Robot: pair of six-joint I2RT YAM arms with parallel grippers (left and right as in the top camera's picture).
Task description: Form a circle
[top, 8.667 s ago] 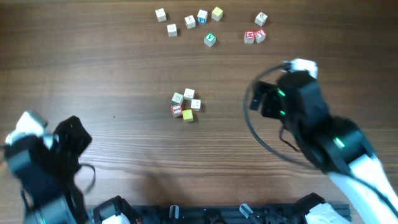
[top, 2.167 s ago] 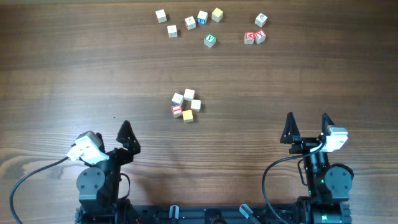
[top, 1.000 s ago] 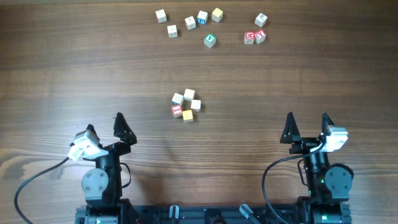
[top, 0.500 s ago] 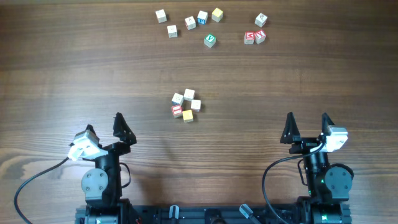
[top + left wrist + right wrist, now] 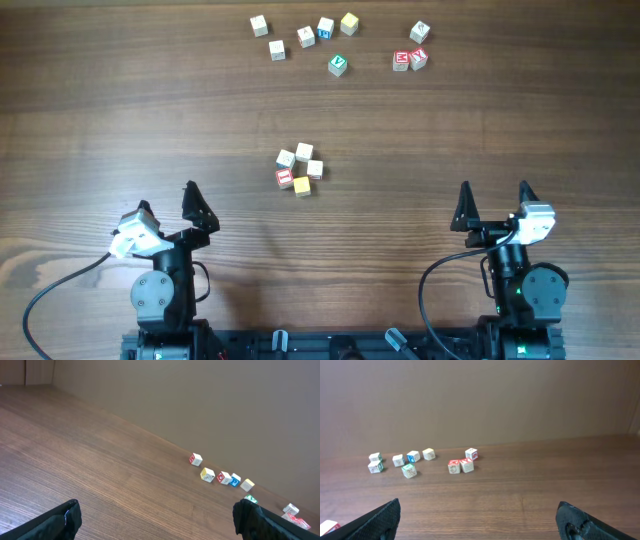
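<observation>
Near the front edge of the worktop [image 5: 90, 120], on the left side, the left tool [image 5: 166, 197] points toward the far edge. Its jaws are spread fully wide and there is nothing between them.

The circle [image 5: 300, 168] lies about in the middle of the worktop. It is a tight ring of five small cubes: three pale ones on the far and right side, a red-faced one at the near left and a yellow one at the near side. The ring looks already closed, so I judge that little or nothing remains to do. From the left tool it lies ahead and to the right.

Along the far edge, from the centre to the right, the loose cubes [image 5: 325, 27] are scattered, well apart from the circle.

Near the front edge on the right, the right tool [image 5: 493, 190] also stands fully open and empty. From it the circle lies ahead and to the left, and farther away. If a cube needs a push, the left arm is the nearer one.
</observation>
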